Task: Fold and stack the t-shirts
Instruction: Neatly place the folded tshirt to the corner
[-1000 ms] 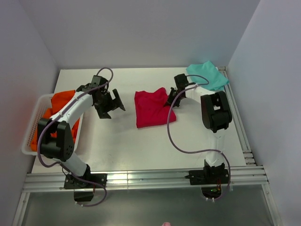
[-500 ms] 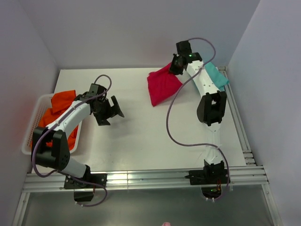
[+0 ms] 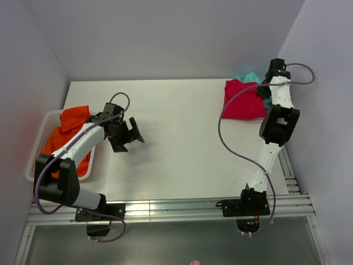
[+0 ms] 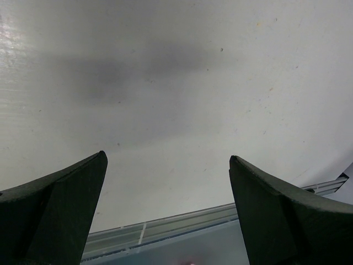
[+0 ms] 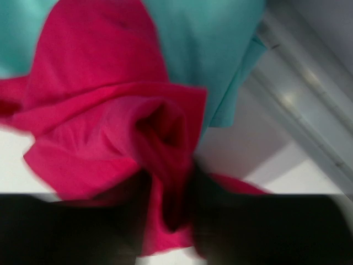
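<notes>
Stacking is judged to be under way: a crimson-red soft cloth t-shirt [image 3: 241,101], folded into a rough rectangle, is seen at the far right corner of the white table [image 3: 176,165], laid over a teal-green cloth t-shirt [image 3: 249,77] of which only the far and right edges show. Its longer side is judged to run along the far edge, with the bunched end turned toward the right edge. That end is met by the right gripper [image 3: 264,89]; in the wrist view a red fold runs between the dark fingers [image 5: 83,232], but through the blur it cannot be told whether it is pinched or freed. The left gripper [image 3: 131,134], jaws wide apart and holding nothing, is found well apart near the left edge, beside a white slatted plastic basket [image 3: 33,165] of orange garments [image 3: 71,118], so the right arm is plainly the nearer.
</notes>
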